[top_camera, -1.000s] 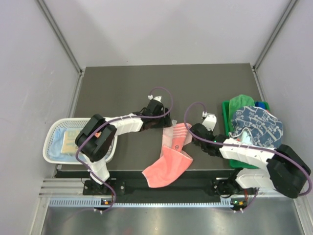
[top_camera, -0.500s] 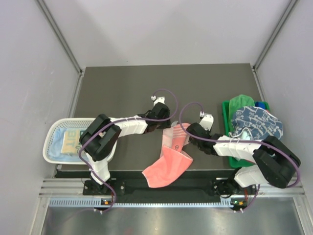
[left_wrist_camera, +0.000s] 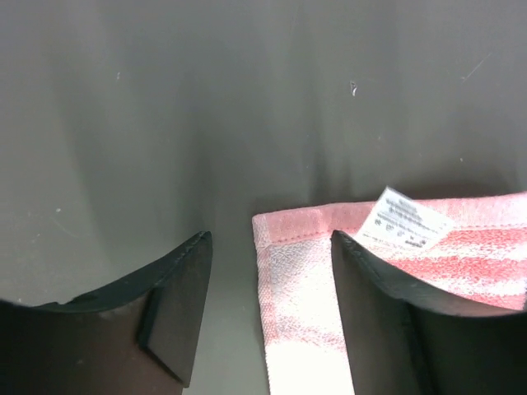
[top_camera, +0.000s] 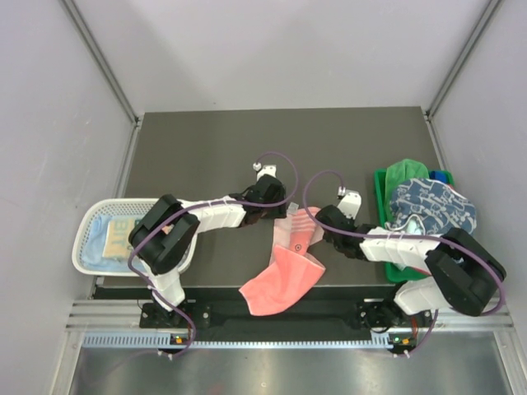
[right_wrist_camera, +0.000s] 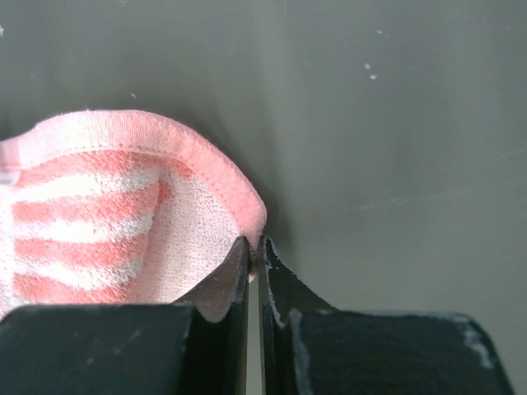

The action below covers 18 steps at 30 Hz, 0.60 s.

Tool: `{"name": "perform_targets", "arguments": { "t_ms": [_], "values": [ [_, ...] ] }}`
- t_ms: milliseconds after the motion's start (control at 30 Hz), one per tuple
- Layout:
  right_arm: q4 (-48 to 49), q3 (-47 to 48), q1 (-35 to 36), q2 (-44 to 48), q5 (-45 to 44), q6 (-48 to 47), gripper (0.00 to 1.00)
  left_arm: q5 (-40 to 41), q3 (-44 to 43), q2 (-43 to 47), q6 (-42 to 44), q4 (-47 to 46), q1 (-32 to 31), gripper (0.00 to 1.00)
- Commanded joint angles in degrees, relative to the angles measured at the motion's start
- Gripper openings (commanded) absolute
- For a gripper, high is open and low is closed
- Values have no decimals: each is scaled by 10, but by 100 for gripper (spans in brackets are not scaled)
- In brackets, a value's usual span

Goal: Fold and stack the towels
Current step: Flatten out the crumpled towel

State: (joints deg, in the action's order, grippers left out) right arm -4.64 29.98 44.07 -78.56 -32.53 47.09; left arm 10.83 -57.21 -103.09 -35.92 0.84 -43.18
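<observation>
A coral pink towel (top_camera: pixel 290 263) with white stripes lies crumpled on the dark table, hanging toward the near edge. My left gripper (top_camera: pixel 275 209) is open, its jaws astride the towel's far left corner (left_wrist_camera: pixel 284 271), near a white label (left_wrist_camera: pixel 408 220). My right gripper (top_camera: pixel 320 220) is shut on the towel's far right edge (right_wrist_camera: pixel 222 177), pinching the hem between its fingertips (right_wrist_camera: pixel 239 263). More towels sit heaped at the right: a navy one with white pattern (top_camera: pixel 432 210), a green one (top_camera: pixel 405 171), a blue one (top_camera: pixel 442 176) and a pale mint one (top_camera: pixel 409 234).
A green plastic bin (top_camera: pixel 384 197) at the table's right edge holds the heap. A white mesh basket (top_camera: pixel 86 234) at the left edge holds folded pale cloths. Grey walls enclose the table on three sides.
My left gripper has stayed at the towel's far left corner. My right arm has shifted slightly, still at the towel's far right edge.
</observation>
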Motion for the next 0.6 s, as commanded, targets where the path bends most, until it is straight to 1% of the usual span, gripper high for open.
{"name": "perform_targets", "arguments": {
  "t_ms": [0,100,367,500,567],
  "values": [
    [-34,1,-11,37,-20,-5,0,-22,22,-6,14,82,-1,63],
    [-52,3,-13,53,-28,-11,0,-18,12,-24,14,96,-6,57],
    [-62,10,-13,73,-31,-20,0,10,-3,-69,9,108,-29,52],
    [-63,12,-14,76,-31,-22,0,20,-8,-81,9,113,-37,48],
    [-63,14,-14,80,-31,-24,0,28,-8,-85,7,118,-38,43]
  ]
}}
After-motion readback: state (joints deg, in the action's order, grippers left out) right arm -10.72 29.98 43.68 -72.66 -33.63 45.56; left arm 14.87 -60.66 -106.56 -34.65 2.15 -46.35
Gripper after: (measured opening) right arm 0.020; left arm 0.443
